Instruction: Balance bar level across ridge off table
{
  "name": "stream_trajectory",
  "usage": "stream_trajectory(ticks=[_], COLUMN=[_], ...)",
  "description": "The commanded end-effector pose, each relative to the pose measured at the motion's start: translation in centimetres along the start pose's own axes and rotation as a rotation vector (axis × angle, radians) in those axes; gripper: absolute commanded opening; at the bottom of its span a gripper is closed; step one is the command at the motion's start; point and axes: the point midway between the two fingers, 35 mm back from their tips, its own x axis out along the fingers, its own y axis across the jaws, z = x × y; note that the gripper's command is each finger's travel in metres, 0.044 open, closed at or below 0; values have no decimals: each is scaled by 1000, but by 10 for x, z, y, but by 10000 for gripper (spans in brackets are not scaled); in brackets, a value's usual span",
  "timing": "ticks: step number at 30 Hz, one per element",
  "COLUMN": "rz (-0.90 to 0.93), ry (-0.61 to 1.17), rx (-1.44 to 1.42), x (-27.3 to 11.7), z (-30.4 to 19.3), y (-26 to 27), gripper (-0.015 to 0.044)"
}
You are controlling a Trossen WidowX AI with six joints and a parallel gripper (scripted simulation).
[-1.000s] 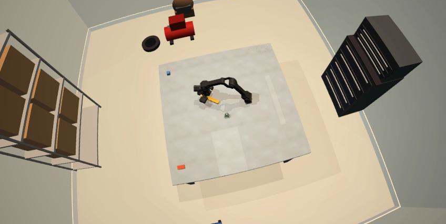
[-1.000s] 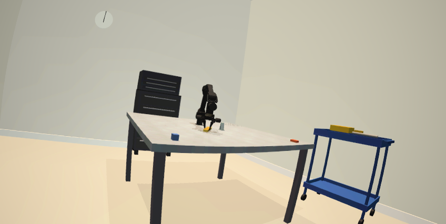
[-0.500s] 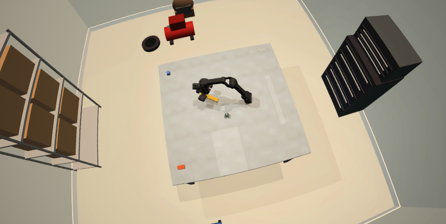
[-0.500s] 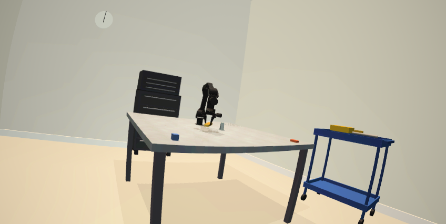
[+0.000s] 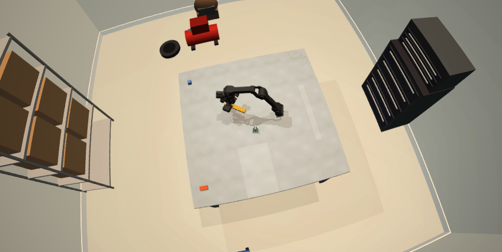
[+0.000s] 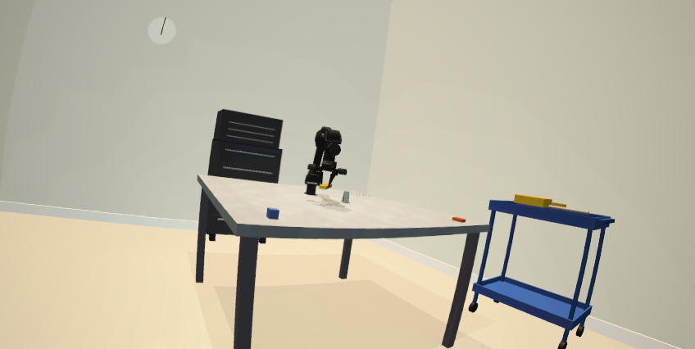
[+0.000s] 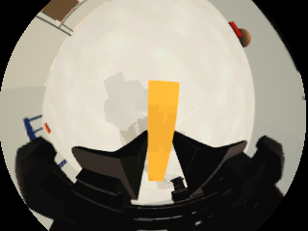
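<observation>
A flat orange-yellow bar (image 5: 238,108) (image 6: 324,186) (image 7: 161,108) is between the fingers of my gripper (image 5: 231,104) (image 6: 329,185) (image 7: 160,133). The gripper is shut on it and holds it above the table (image 5: 211,151) (image 6: 390,221). In the wrist view the bar runs lengthwise away from the fingers. A small grey-green ridge (image 5: 255,129) (image 6: 345,196) stands on the table, apart from the bar. In the top view the ridge is below and right of the bar. I cannot make out the ridge in the wrist view.
A small blue cube (image 5: 189,81) (image 6: 272,213) lies near one table corner. A flat orange-red block (image 5: 203,187) (image 6: 458,219) (image 7: 47,128) lies near another. The arm's base (image 5: 278,110) (image 6: 311,188) stands on the table. A blue cart (image 6: 541,296) is beyond the table edge.
</observation>
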Motion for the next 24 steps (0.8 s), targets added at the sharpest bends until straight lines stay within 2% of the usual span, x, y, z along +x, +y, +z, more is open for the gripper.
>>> stream_trajectory(ticks=[1, 10, 24], rz=[4, 5, 8], ry=[-7, -6, -3], rx=[3, 0, -76], x=[-13, -29, -34], z=[-1, -5, -47], y=[0, 1, 36], gripper=[0, 0, 0])
